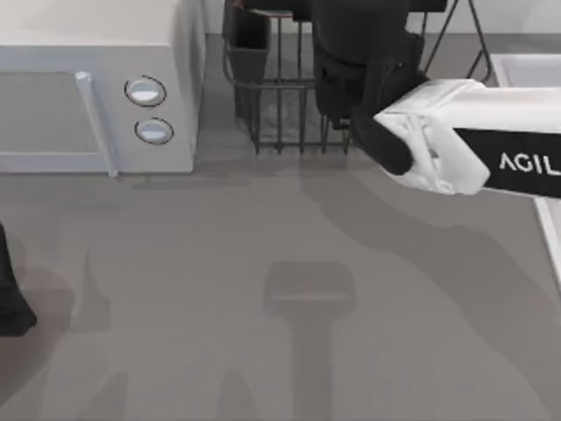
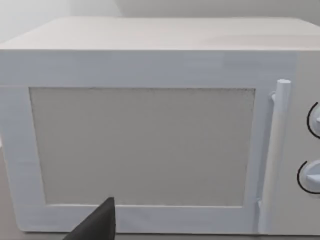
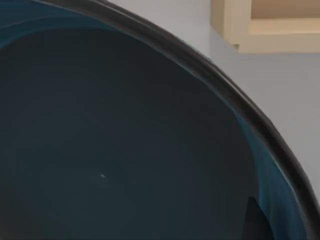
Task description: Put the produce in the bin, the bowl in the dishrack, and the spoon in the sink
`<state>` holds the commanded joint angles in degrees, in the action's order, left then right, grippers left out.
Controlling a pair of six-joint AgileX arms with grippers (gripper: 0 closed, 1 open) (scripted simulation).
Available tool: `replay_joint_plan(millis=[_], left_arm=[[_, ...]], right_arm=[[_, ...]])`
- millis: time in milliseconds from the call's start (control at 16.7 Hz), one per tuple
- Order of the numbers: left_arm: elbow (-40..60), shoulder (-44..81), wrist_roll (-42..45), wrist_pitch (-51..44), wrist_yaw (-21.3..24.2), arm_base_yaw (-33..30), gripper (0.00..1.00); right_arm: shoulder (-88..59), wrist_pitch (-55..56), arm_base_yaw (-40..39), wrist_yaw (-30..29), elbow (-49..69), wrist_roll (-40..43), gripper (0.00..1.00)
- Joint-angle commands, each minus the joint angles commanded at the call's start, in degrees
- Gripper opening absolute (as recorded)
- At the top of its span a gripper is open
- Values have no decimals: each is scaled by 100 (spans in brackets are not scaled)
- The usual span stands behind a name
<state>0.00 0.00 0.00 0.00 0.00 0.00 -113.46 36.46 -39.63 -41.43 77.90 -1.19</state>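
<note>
My right end effector (image 1: 351, 88) hangs over the dishrack (image 1: 280, 114) with the bowl (image 3: 125, 140) close under my wrist camera; grip I cannot tell. Bowl step looks nearly done; no produce or spoon seems left.

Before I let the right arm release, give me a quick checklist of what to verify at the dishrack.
1. Right arm reaches over the dishrack: ok.
2. Bowl close in front of the right wrist camera, rim in sight: ok.
3. Grip on the bowl secure: cannot tell, the fingers are hidden.
4. Bowl seated between the rack bars: cannot tell, the arm covers that spot.
5. Utensil cup at the rack corner apart from the arm: ok.
6. Left arm parked at the table's left edge, facing the microwave: ok.
</note>
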Motion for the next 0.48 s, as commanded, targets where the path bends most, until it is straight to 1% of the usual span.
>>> replay_joint_plan(millis=[180, 420, 480], left_arm=[[0, 0, 0, 0, 0, 0, 100], [0, 0, 0, 0, 0, 0, 100], [0, 0, 0, 0, 0, 0, 100]], right_arm=[[-361, 361, 334, 325, -149, 16, 0], [-368, 369, 341, 332, -152, 17, 0], [-368, 369, 341, 332, -152, 17, 8]])
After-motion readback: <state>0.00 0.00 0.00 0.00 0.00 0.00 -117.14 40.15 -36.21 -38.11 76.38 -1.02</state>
